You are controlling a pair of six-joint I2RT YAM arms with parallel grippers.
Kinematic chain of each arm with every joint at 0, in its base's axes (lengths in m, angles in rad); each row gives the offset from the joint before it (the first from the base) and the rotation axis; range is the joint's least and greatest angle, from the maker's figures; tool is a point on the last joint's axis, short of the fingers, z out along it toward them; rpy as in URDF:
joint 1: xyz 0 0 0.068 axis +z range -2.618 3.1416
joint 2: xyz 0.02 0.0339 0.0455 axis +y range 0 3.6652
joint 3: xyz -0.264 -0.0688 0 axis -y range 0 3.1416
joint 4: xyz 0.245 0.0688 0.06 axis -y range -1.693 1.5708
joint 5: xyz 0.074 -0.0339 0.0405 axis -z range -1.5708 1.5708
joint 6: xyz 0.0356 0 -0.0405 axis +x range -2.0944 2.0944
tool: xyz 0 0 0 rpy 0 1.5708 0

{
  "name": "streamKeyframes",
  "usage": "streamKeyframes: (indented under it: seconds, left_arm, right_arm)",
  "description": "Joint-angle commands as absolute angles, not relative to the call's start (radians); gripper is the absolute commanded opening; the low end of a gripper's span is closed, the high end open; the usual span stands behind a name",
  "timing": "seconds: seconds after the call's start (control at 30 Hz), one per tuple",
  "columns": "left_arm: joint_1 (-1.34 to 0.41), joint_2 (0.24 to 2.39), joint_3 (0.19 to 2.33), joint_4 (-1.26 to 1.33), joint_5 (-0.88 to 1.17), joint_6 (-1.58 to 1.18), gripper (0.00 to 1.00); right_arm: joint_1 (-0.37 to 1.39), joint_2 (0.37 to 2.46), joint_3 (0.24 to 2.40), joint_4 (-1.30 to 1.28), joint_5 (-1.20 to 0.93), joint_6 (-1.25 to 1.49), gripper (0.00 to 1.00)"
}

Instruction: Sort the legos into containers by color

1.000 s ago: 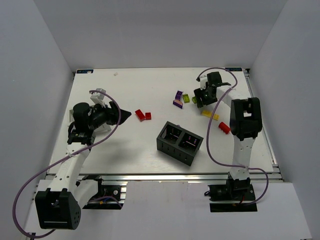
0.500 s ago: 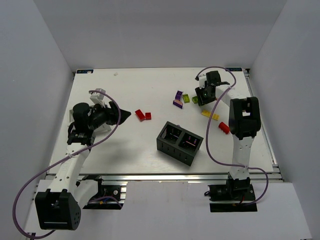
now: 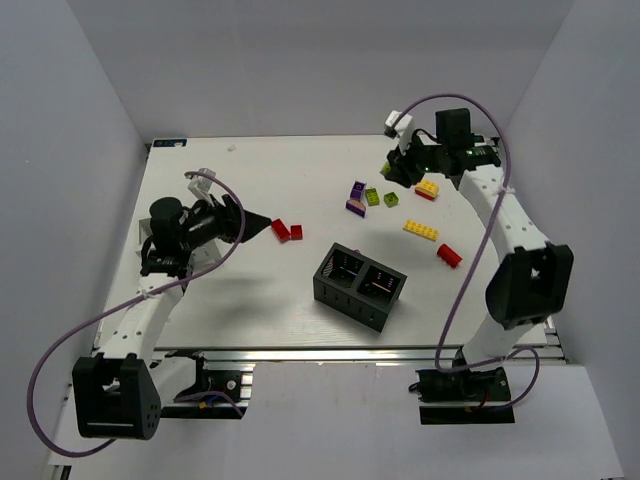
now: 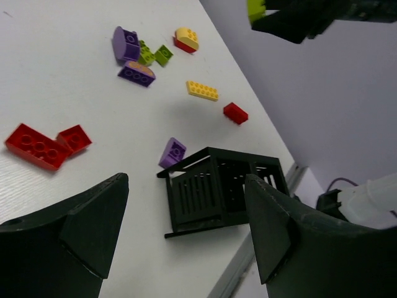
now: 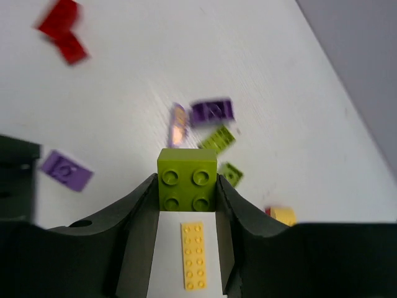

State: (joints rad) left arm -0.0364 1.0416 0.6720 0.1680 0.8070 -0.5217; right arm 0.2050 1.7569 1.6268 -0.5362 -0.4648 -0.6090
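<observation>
My right gripper (image 5: 186,189) is shut on a lime green brick (image 5: 187,177) and holds it above the table, behind and left of a yellow plate (image 5: 196,254); it is just right of the middle, towards the back, in the top view (image 3: 396,170). My left gripper (image 3: 258,227) is open and empty, left of two red bricks (image 3: 287,230). Its fingers (image 4: 93,217) frame the black two-cell box (image 4: 217,186), which also shows in the top view (image 3: 360,286). Purple (image 3: 356,199), lime (image 3: 381,199), yellow-and-red (image 3: 427,188), yellow (image 3: 421,230) and red (image 3: 449,256) bricks lie scattered. The white/grey box is hidden.
A purple brick (image 4: 172,153) lies against the black box's far side, also in the right wrist view (image 5: 66,169). Grey walls close in the table on three sides. The table's near edge (image 3: 330,350) has a metal rail.
My right arm has lifted, taking the lime brick up from the cluster. My left gripper has shifted slightly and stays open.
</observation>
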Motion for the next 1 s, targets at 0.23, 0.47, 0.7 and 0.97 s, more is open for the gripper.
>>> streamKeyframes:
  seconds: [0.23,0.47,0.7,0.97]
  left_arm:
    - [-0.158,1.129,0.919,0.045,0.827,-0.653,0.86]
    - [-0.224,1.141,0.933,0.006,0.755,-0.690,0.87]
    - [-0.272,1.144,0.954,-0.086,0.700,-0.695,0.86]
    - [-0.327,1.177,0.969,-0.113,0.666,-0.695,0.77]
  right_arm:
    - [0.468,1.511,1.496,-0.604,-0.827,-0.868,0.05]
    - [0.643,1.493,1.465,-0.496,-0.686,-0.743,0.05]
    - [0.750,1.523,1.483,-0.416,-0.537,-0.655,0.04]
    - [0.811,1.592,1.532,-0.371,-0.436,-0.577,0.03]
